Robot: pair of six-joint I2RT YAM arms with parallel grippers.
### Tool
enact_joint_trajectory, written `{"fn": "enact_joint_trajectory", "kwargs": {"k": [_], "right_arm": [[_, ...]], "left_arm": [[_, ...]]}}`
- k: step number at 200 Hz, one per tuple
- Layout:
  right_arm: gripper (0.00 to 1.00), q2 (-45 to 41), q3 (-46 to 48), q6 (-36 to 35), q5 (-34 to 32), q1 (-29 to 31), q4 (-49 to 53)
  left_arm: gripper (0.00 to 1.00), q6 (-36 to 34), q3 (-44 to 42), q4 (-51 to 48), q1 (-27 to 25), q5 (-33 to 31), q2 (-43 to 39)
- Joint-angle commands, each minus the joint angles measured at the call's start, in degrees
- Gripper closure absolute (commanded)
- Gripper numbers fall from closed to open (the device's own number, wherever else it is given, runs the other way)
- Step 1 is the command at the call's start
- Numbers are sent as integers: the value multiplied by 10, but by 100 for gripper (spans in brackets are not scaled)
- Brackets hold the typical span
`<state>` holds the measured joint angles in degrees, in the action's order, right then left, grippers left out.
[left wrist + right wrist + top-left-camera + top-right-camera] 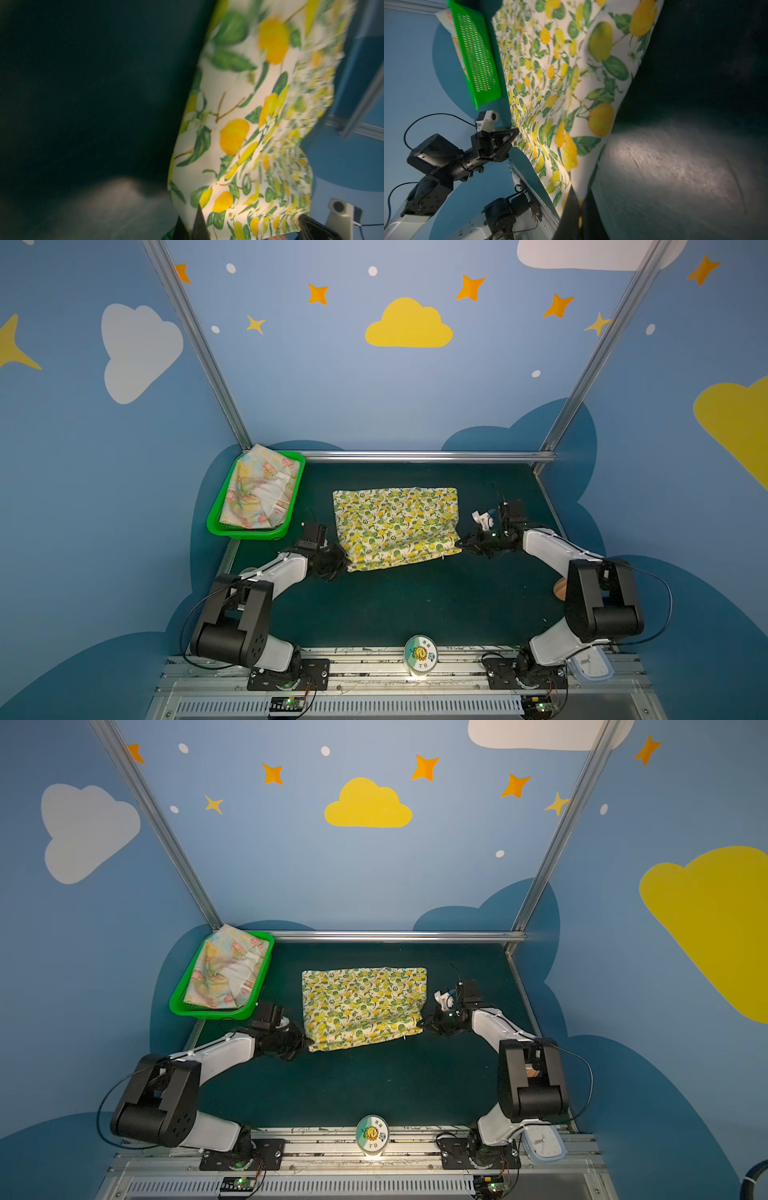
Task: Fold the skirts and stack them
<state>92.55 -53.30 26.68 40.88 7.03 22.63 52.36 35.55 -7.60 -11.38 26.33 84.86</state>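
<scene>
Two arms pinch the near corners of the lemon skirt (395, 522) on a dark green mat (415, 605).

The mat is closed in by blue walls (374, 398) painted with clouds and stars, and a silver metal bar (415, 456) runs along its far edge. Both arms bend with the elbows outward, and their forearms reach inward from the two sides. The left gripper (343, 562) is pressed together on the near left corner of the lemon skirt, and the right gripper (459, 545) is pressed together on the near right corner. The far part of this skirt lies flat in the middle of the mat. The flower skirt (257, 493) lies crumpled in the green basket (216, 526) at the far left corner, apart from both arms.
</scene>
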Motion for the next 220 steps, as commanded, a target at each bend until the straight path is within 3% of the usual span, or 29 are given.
{"fn": "enact_joint_trajectory", "kwargs": {"k": [1, 12, 17, 23, 37, 46, 74, 95, 109, 144, 155, 220], "right_arm": [[100, 19, -47, -39, -32, -10, 58], [100, 29, -55, -41, -33, -12, 74], [92, 26, -54, -38, -33, -13, 74], [87, 19, -53, -35, -32, -15, 72], [71, -3, -61, -33, -42, -16, 86], [61, -20, -73, -35, -56, -16, 108], [56, -74, -105, -35, -91, -8, 148], [58, -81, -115, -41, -101, 20, 126], [63, -65, -124, -32, -108, 41, 123], [100, -7, -108, -12, -118, 74, 84], [100, 3, -98, -3, -128, 82, 72], [100, 57, -37, 52, -176, 103, 12]], "left_arm": [[96, -6, 22, 17, -12, -65, -11], [96, -20, 35, -15, -20, -76, -18], [93, -26, 40, -25, -22, -75, -22], [84, -32, 46, -39, -24, -74, -31], [52, -42, 64, -87, -29, -71, -54], [40, -48, 77, -121, -31, -69, -75], [35, -65, 118, -217, -31, -87, -149], [36, -72, 136, -194, -31, -92, -164], [42, -82, 151, -177, -31, -83, -138], [72, -130, 185, -155, -40, -60, -13], [78, -135, 181, -136, -46, -60, 17], [82, -137, 147, -123, -66, -72, 87]]}}
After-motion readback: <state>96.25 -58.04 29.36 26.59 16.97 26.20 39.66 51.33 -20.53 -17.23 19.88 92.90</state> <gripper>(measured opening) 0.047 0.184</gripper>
